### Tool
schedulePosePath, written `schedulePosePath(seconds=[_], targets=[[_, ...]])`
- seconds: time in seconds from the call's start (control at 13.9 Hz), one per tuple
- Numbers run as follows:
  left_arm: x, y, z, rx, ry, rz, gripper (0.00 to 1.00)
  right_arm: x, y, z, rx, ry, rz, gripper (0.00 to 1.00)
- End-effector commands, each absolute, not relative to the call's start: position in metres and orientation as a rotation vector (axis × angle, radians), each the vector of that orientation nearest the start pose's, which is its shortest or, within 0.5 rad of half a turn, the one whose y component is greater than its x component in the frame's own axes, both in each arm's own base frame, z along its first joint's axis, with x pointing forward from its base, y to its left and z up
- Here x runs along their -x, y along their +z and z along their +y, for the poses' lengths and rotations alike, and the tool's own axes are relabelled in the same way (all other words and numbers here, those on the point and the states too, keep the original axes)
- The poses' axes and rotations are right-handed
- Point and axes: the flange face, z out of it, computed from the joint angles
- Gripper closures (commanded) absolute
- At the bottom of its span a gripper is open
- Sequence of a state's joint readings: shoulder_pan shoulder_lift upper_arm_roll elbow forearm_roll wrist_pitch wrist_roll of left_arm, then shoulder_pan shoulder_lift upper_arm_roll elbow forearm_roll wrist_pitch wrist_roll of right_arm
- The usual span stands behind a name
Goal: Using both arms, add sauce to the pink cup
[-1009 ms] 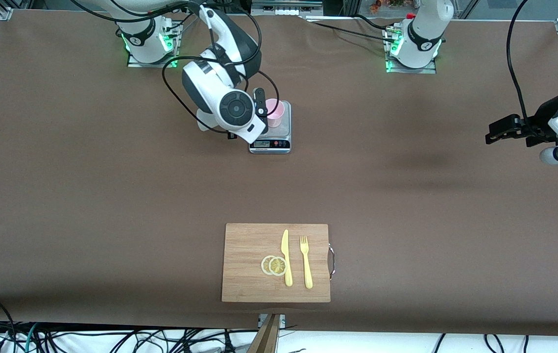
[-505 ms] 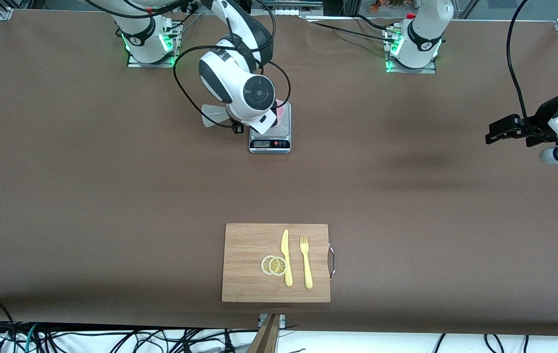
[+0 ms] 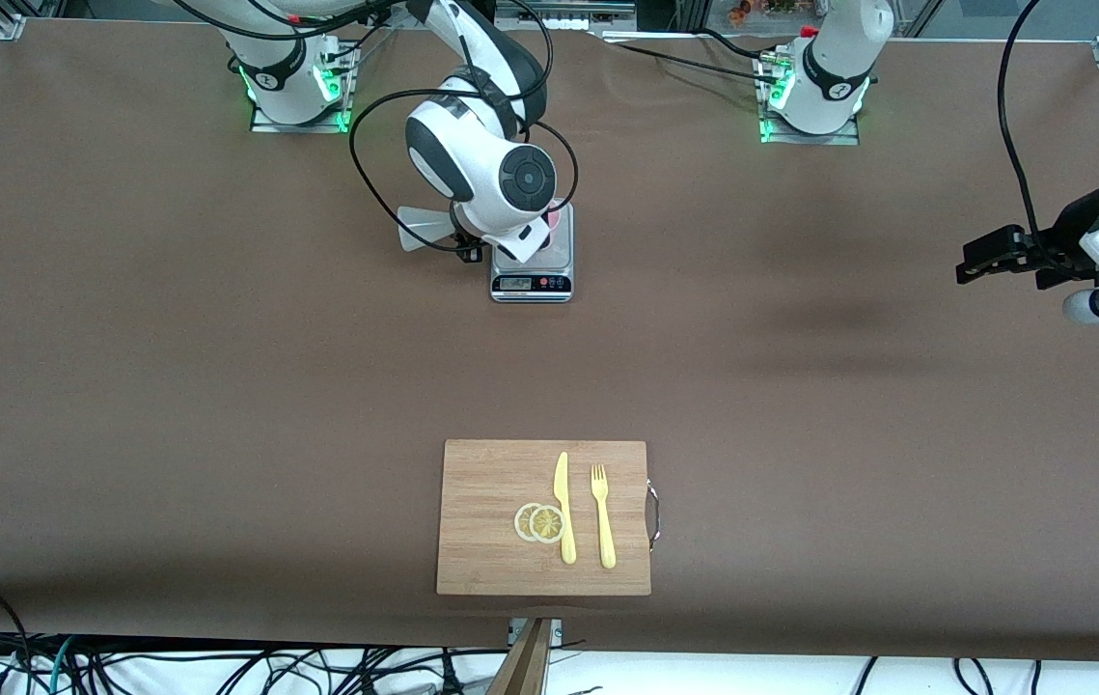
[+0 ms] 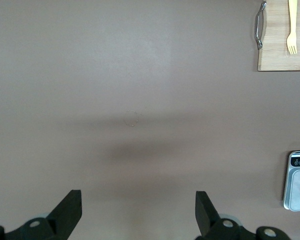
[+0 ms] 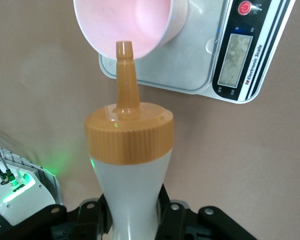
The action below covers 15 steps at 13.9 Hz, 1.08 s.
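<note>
The pink cup (image 5: pixel 132 22) stands on a small digital scale (image 5: pixel 200 65). In the front view only a sliver of the cup (image 3: pixel 560 220) shows past the right arm's wrist. My right gripper (image 5: pixel 132 212) is shut on the sauce bottle (image 5: pixel 130 175), which is tipped over. The bottle's orange nozzle (image 5: pixel 124 55) points at the cup, its tip over the rim. The bottle's whitish base (image 3: pixel 422 230) sticks out beside the wrist. My left gripper (image 3: pixel 985 261) is open and empty, and waits over bare table at the left arm's end; its jaws (image 4: pixel 137 212) stand wide apart.
The scale (image 3: pixel 532 283) has its display toward the front camera. A wooden cutting board (image 3: pixel 481 516) near the front edge carries a yellow knife (image 3: pixel 563 507), a yellow fork (image 3: pixel 602 516) and two lemon slices (image 3: pixel 539 522). Black cables loop round the right arm.
The right arm's wrist has swung over the scale with the bottle and now covers most of the pink cup. The left arm has not moved.
</note>
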State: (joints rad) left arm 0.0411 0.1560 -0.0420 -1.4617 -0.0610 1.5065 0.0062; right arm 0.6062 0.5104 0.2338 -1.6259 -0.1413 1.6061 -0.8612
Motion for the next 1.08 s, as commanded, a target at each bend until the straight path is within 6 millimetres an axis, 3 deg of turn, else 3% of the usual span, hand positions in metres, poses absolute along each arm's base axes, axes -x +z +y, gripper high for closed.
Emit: schedulePosePath(seconds=[0.0,1.01], targets=[[-0.596,0.584,-0.004,3.207,0.188,0.032,0.0,-0.432,0.304,0.438,-1.908,-0.816,2.278,0.92],[-0.596,0.584,-0.004,3.207,0.188,0.03,0.0,-0.433,0.314,0.453,-1.874,-0.763,2.275,0.92]])
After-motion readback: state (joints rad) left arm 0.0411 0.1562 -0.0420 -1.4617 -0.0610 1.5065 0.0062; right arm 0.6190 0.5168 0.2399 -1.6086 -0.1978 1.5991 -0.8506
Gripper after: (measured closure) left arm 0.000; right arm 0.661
